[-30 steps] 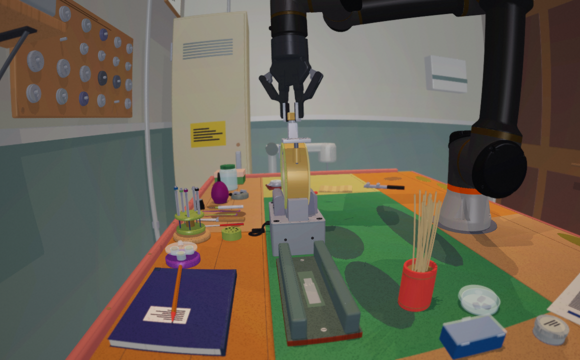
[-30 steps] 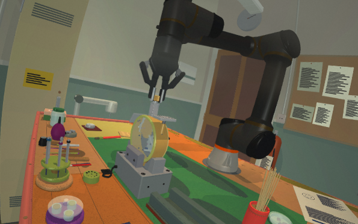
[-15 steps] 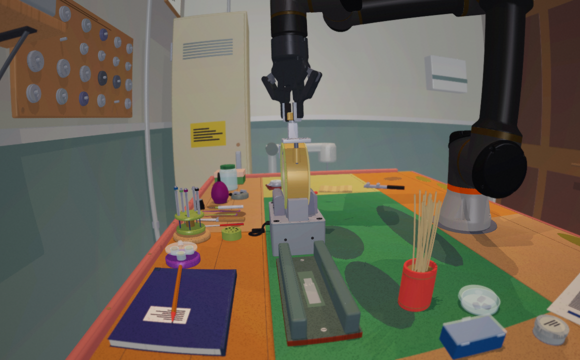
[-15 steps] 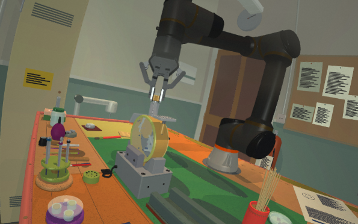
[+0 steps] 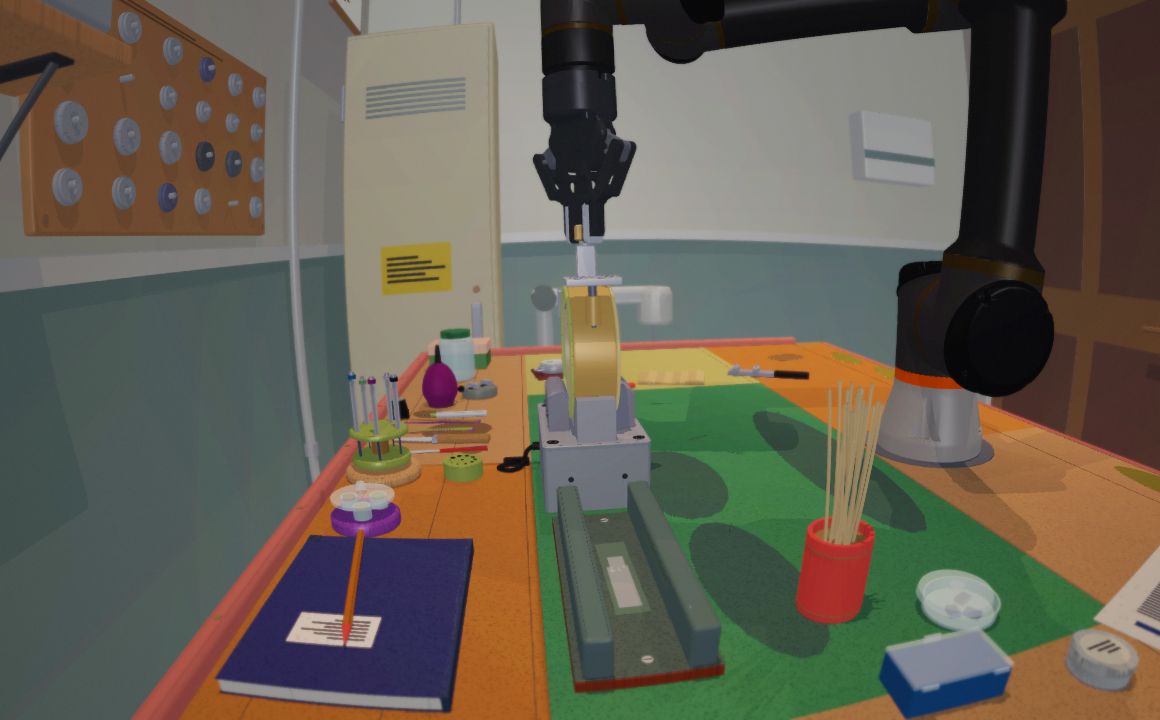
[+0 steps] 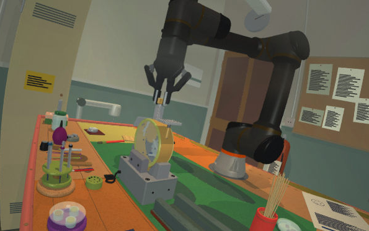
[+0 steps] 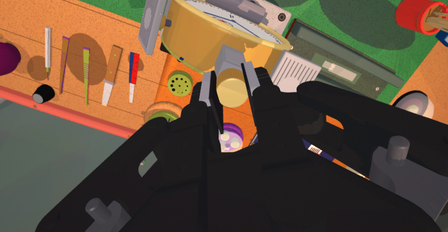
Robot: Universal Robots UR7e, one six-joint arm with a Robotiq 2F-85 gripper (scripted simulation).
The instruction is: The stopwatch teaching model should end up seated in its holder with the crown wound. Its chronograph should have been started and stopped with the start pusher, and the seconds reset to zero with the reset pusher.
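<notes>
The small brass crown (image 5: 578, 233) (image 6: 159, 100) (image 7: 231, 88) tops a grey stem on the stopwatch model (image 5: 591, 351) (image 6: 154, 143) (image 7: 219, 42), a large gold-rimmed disc with a white dial that stands upright in its grey holder (image 5: 592, 452) (image 6: 146, 180) on the green mat. Two flat ribbed grey pusher pads (image 7: 152, 19) (image 7: 293, 70) stick out on either side of the stem. My gripper (image 5: 584, 231) (image 6: 162, 98) (image 7: 230, 88) hangs straight above the stopwatch and is closed on the crown.
A grey rail fixture (image 5: 634, 587) lies on the mat just in front of the holder. A red cup of sticks (image 5: 835, 569) stands to its right, a tool stand (image 5: 379, 434) and hand tools (image 7: 87, 70) to its left. The arm's base (image 5: 929, 416) stands behind on the right.
</notes>
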